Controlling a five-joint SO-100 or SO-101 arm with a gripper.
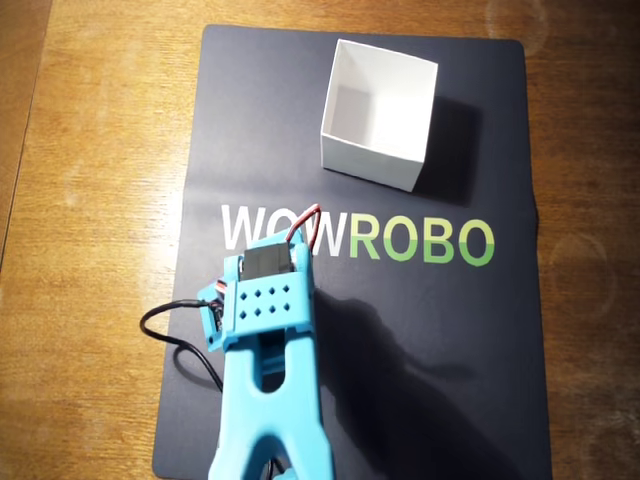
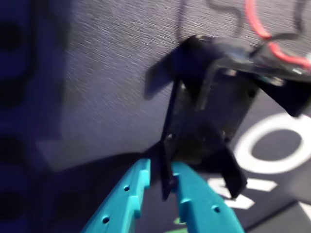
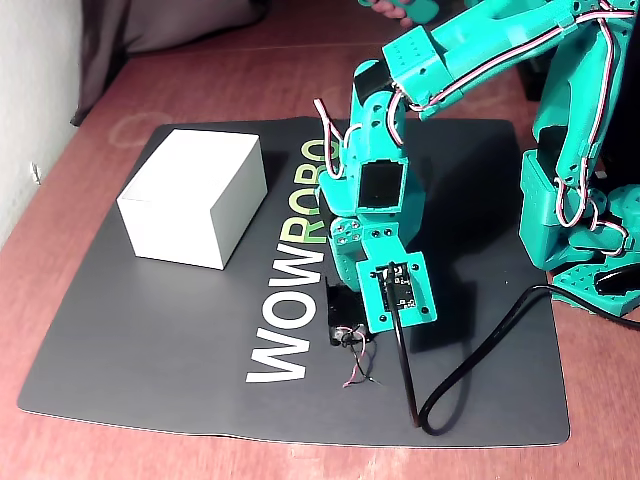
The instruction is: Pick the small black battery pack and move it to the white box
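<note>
While the arm leans low over the dark mat (image 1: 430, 330), the gripper (image 2: 160, 187) has its two teal fingers nearly together around a thin black edge of the small black battery pack (image 2: 204, 121), as the wrist view shows; the gap between them is narrow and the holder's wall fills it, so the hold looks made, though blur keeps me from saying how firm it is. Red wire (image 2: 272, 46) runs off the far end of the pack. Relative to the white box (image 1: 378, 115), the pack sits well apart, on the other side of the printed lettering (image 1: 420, 240), and in the overhead view the arm hides it entirely. In the fixed view a dark shape under the gripper with loose thin wires (image 3: 355, 370) trailing beside it on the mat appears to be the pack, still low, at or just off the surface. The step in hand, by my reading, is the grasp or the very start of the lift. Next comes raising it clear of the mat, then carrying it across the lettering to above the box's open top (image 1: 385, 95) before letting go; the trailing wires could drag or snag.
</note>
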